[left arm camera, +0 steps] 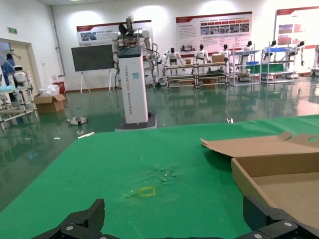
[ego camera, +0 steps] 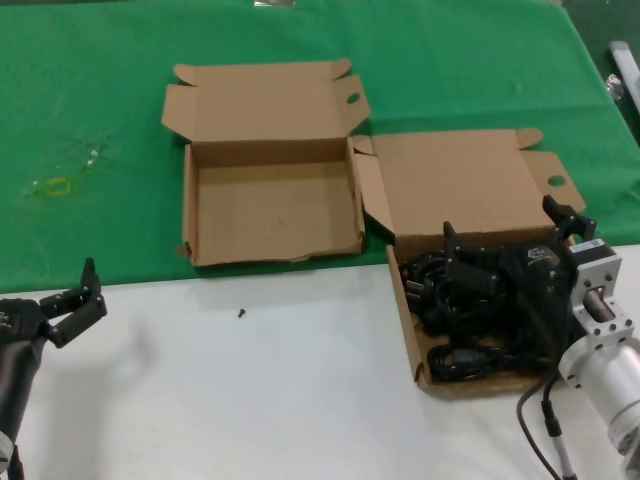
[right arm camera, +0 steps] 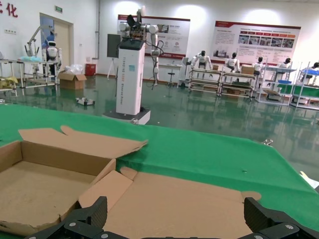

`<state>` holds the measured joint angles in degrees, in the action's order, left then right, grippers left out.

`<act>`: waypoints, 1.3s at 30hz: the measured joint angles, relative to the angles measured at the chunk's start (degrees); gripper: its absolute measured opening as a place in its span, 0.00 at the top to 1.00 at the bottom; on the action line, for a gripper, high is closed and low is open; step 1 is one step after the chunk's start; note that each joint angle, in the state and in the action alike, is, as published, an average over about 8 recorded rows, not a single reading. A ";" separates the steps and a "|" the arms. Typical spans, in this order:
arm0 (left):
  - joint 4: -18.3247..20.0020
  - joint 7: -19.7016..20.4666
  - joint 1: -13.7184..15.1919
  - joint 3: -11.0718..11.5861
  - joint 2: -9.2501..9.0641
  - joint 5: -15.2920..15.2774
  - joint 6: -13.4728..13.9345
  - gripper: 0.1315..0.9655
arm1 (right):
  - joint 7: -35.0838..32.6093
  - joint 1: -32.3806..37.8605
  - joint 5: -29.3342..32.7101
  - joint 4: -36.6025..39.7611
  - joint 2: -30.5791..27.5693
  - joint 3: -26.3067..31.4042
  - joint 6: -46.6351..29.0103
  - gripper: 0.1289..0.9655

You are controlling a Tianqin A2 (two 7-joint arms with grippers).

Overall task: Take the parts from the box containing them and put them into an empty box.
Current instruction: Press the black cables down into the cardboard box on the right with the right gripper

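Right pincer (ego camera: 510,235) spread open above the cords (ego camera: 470,310) in the right box (ego camera: 408,320). Left pincer (ego camera: 72,295) open, idle over the tabletop (ego camera: 250,400). Left box (ego camera: 275,210) holds nothing.

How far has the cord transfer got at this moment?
Nothing is moved yet: the empty box holds no cords. All the parts still lie in the box containing them. The right gripper hangs open over that pile, gripping nothing. The left gripper waits open at the table's near left. The whole transfer remains.
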<state>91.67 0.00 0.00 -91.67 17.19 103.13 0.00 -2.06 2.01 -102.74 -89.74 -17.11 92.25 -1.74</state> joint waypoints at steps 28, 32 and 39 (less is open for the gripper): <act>0.00 0.00 0.00 0.00 0.00 0.00 0.00 0.04 | 0.16 0.14 -0.15 -0.02 -0.51 0.48 0.49 0.00; 0.00 0.00 0.00 0.00 0.00 0.00 0.00 0.08 | 0.46 0.50 -0.39 -0.18 -1.87 1.50 1.14 0.00; 0.00 0.00 0.00 0.00 0.00 0.00 0.00 0.19 | 2.03 1.37 -1.34 -1.47 -8.69 5.69 0.90 0.00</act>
<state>91.67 0.00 0.00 -91.68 17.19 103.13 0.00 -0.03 3.39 -104.08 -91.21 -25.81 97.95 -0.84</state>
